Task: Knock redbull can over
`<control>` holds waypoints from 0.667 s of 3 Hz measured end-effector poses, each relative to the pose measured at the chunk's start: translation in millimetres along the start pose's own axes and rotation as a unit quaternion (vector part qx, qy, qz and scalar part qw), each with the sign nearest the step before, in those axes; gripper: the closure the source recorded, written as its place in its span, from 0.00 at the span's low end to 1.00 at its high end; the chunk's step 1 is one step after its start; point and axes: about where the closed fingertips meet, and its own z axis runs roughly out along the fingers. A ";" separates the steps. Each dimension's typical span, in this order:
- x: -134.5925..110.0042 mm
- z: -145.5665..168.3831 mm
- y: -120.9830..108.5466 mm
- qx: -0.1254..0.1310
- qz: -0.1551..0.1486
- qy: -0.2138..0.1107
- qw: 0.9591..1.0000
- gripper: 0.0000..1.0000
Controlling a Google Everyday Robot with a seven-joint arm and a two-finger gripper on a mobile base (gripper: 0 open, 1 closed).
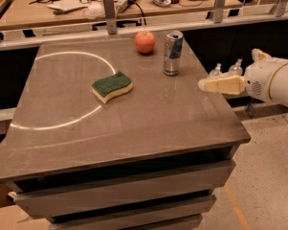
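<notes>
On the left part of the grey-brown flat counter [134,133] I see a thin white curved line [52,56]. Near the middle lies a green and yellow wavy sponge [112,86], flat on the surface. Further right, at the upper edge, sits a round red apple [145,41]. Just beside it, to the right, the slim silver and blue redbull can [172,52] stands upright, not touching the apple. My cream-coloured hand [216,84] is at the right edge of the counter, lower right of the can and apart from it, pointing left. It has hold of nothing; it is fully open.
</notes>
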 end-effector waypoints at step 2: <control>-17.9 42.7 11.2 -0.038 0.024 -0.051 0.998 0.00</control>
